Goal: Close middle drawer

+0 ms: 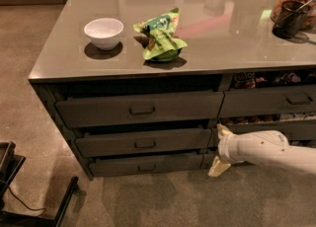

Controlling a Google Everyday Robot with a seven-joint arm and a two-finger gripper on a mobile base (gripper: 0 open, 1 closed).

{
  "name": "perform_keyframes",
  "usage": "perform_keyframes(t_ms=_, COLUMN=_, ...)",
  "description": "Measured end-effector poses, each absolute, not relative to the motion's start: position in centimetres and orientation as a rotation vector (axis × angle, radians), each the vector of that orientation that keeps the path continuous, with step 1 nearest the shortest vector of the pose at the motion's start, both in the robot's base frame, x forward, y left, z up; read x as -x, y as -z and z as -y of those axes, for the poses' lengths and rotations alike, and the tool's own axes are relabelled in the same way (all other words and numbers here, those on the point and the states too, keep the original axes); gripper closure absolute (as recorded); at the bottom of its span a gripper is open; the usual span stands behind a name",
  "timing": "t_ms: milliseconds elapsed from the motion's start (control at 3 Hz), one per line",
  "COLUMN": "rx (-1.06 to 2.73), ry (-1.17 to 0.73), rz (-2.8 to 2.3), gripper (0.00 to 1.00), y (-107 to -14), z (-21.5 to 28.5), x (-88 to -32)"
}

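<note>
The middle drawer (143,142) is the wide dark grey-brown front with a small handle at its centre, in the left stack under the counter. It stands out a little, with a dark gap above it. My gripper (219,150) is low at the right, just past the drawer's right end and in front of the cabinet. Its two pale fingers (223,131) are spread apart, one above the other, and hold nothing. The white arm (266,151) comes in from the right edge.
A taller drawer (140,108) sits above and a lower one (146,165) below. More drawers (276,100) stand to the right. On the counter (64,65) are a white bowl (103,32), a green bag (160,41) and jars (291,9). A black frame (29,206) stands at the bottom left.
</note>
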State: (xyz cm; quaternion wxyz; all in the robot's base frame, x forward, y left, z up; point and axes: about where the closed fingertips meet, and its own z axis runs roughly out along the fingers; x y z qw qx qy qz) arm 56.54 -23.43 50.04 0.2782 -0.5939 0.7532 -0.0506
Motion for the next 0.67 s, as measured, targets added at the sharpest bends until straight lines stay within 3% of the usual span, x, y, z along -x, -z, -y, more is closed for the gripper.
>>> perform_keyframes(t_ms=333, rx=1.526, ry=0.292, rz=-1.979, gripper=0.00, y=-55.56, z=27.78, x=-55.54)
perform_keyframes(t_ms=667, rx=1.526, ry=0.293, rz=-1.979, gripper=0.00, y=-55.57, z=27.79, x=-55.54)
